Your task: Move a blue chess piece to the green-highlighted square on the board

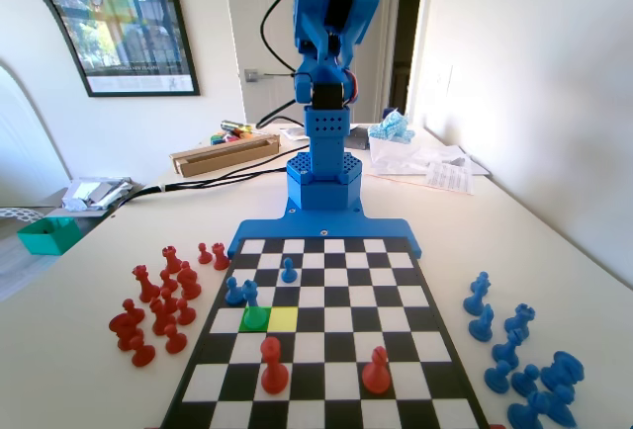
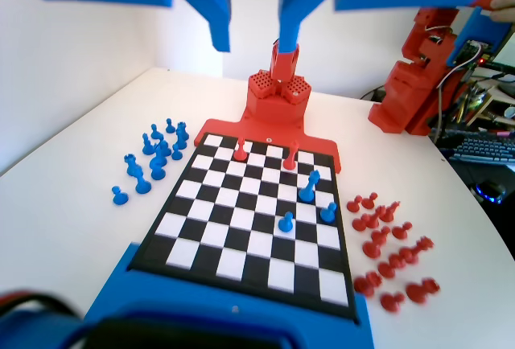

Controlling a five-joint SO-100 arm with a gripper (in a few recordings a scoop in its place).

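Blue plastic makes up the arm, which in the fixed view stands folded upright on its base at the far end of the board (image 1: 326, 389), its upper links raised high above the table and out past the picture's top edge. In the wrist view the gripper (image 2: 253, 31) hangs from the top edge well above the board, its two jaws nearly closed with bare air between them, holding nothing.

Going left to right in the fixed view: a cluster of red pieces (image 1: 158, 300) stands on the table beside the board's left rim. On the board's left side two blue pieces stand close together, a larger one (image 1: 233, 292) and a small one (image 1: 250, 294) just beside it. The green-highlighted square (image 1: 255, 318) lies directly under the larger one, with a yellow square (image 1: 283, 318) touching its right side. Another blue chess piece (image 1: 288, 271), a lone pawn, stands a little farther back and to the right, apart from the green square. Two red pawns (image 1: 274, 367) stand in the near rows. More blue pieces (image 1: 524, 360) crowd the table right of the board.
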